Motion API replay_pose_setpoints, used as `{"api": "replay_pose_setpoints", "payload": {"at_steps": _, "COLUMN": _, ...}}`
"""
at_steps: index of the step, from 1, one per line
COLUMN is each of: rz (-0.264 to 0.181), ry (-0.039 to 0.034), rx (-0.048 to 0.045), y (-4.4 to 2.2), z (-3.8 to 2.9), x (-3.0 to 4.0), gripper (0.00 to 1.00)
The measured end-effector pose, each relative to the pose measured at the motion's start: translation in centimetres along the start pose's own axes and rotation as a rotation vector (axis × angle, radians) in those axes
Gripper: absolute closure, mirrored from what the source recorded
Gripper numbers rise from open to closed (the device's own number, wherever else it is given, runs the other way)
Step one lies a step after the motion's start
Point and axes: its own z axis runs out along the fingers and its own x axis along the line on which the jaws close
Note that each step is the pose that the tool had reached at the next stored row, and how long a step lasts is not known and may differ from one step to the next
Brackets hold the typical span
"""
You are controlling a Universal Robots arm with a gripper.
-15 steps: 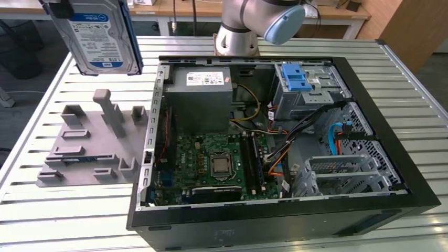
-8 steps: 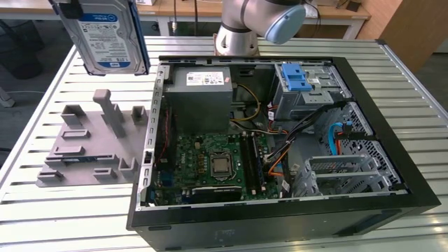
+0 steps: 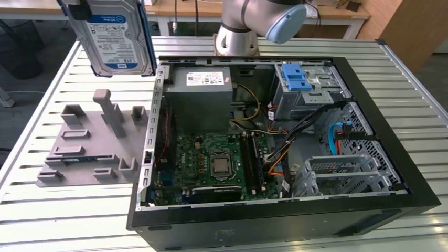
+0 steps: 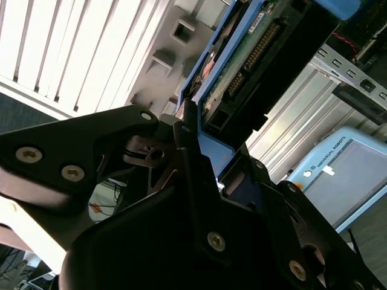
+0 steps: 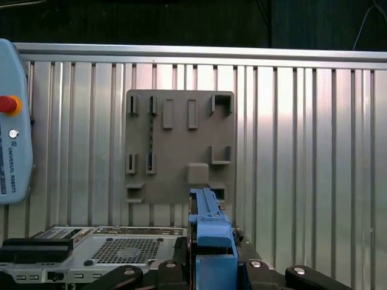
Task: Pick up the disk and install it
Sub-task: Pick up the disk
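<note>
The jaws are closed on the disk (image 3: 115, 39), its blue bracket rails (image 5: 210, 226) clamped between them in both wrist views. The disk hangs in the air at the exterior view's far left, label showing, above the grey fixture (image 3: 84, 149) on the slatted counter (image 3: 70, 220) and left of the open computer case (image 3: 392, 131).

Metal disk (image 3: 115, 44), smooth blue plastic rails (image 5: 211, 226)

Top of the disk (image 3: 115, 44) off-frame
</note>
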Motion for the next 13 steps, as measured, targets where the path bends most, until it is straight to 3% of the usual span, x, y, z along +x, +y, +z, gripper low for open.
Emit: {"api": "replay_pose_setpoints", "payload": {"at_steps": 13, "rz": 0.000, "ry": 0.0001, "rx": -0.0001, "y": -0.80, "z": -0.07, "x": 1.73, "gripper": 0.64}}
